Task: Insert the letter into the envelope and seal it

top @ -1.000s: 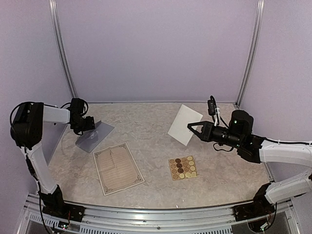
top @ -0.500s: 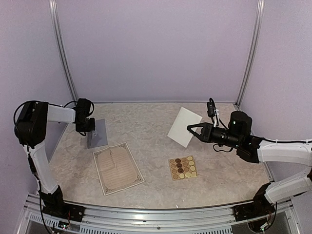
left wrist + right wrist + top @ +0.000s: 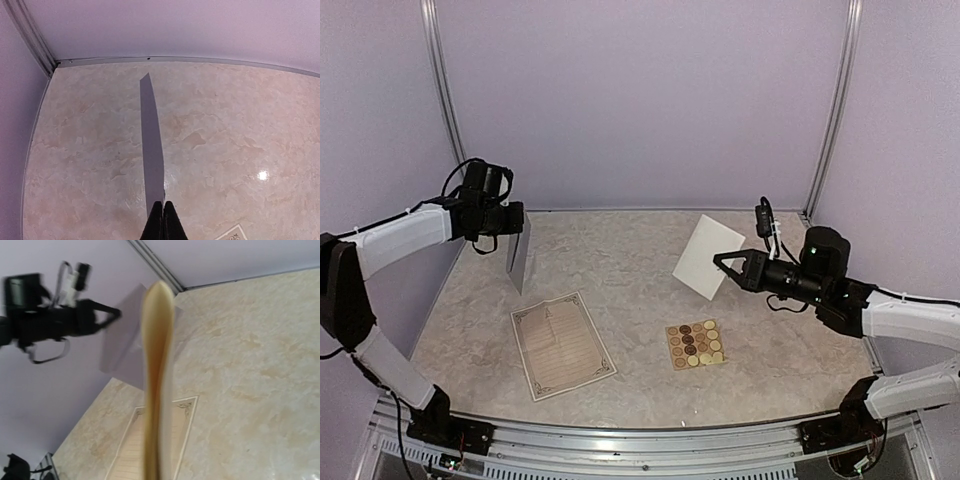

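L arm has swung up & back since the earlier frame. The envelope now hangs edge-on over the worktop, left rear, w/ L pincer clenched on its upper edge. R pincer grips a cream sheet aloft, prob. waiting while the envelope is laid down. There's open room betw. them; a bordered sheet & stickers lie nearer.

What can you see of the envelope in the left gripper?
The envelope is thin, flat grey-lavender paper, turned upright so the top and left wrist views show it nearly edge-on as a narrow strip. The left gripper pinches one edge, jaws shut. It hangs near the table's far-left corner; whether its lower edge touches the table is unclear. No flap or print shows.
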Action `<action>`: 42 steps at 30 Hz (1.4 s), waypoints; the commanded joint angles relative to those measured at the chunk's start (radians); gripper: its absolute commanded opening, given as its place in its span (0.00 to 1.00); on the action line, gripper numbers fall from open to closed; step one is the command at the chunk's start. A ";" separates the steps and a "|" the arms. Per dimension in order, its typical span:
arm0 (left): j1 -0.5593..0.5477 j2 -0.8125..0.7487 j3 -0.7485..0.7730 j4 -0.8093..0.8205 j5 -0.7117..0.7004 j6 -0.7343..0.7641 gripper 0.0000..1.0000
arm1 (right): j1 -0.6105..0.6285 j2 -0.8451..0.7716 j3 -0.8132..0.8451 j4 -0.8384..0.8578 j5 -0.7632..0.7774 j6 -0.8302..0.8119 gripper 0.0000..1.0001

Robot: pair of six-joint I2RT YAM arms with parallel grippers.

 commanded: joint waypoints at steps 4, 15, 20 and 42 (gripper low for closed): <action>-0.184 -0.095 0.010 -0.196 0.331 0.178 0.00 | -0.023 -0.071 0.040 -0.172 0.069 -0.088 0.00; -0.376 -0.021 0.086 -0.448 0.733 0.329 0.00 | -0.029 -0.118 0.019 -0.226 0.060 -0.056 0.00; -0.478 0.091 0.117 -0.511 0.712 0.365 0.00 | -0.029 -0.129 0.001 -0.239 0.052 -0.033 0.00; -0.784 -0.219 -0.275 -0.039 0.298 -0.371 0.75 | -0.029 -0.070 -0.010 -0.305 0.031 -0.116 0.00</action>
